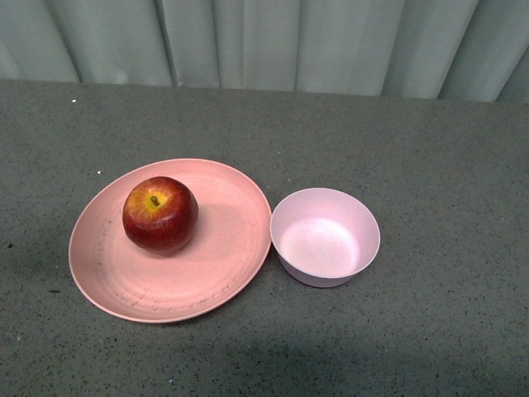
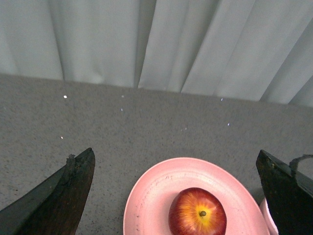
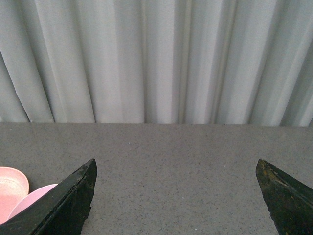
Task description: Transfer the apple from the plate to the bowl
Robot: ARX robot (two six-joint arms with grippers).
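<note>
**Nothing moved yet: apple on the plate, bowl empty**

The apple (image 1: 160,214) sits stem-up on the plate (image 1: 207,273), on the half of it toward the desk's left edge; the plate lies left of the middle of the grey desk (image 1: 430,149), and the bowl (image 1: 324,246) stands just beside its right rim, though I cannot tell whether the two touch. The bowl holds nothing, so by my reading the whole task is left: reach, grasp, lift, carry across, release. The left gripper (image 2: 175,157) is spread wide and holds nothing, with the apple below and ahead of it between its fingers; the right gripper (image 3: 176,164) is likewise wide apart and empty, facing the curtain (image 1: 273,41) along the desk's far edge; neither arm shows in the front view. The left looks better placed to make the grasp.
</note>
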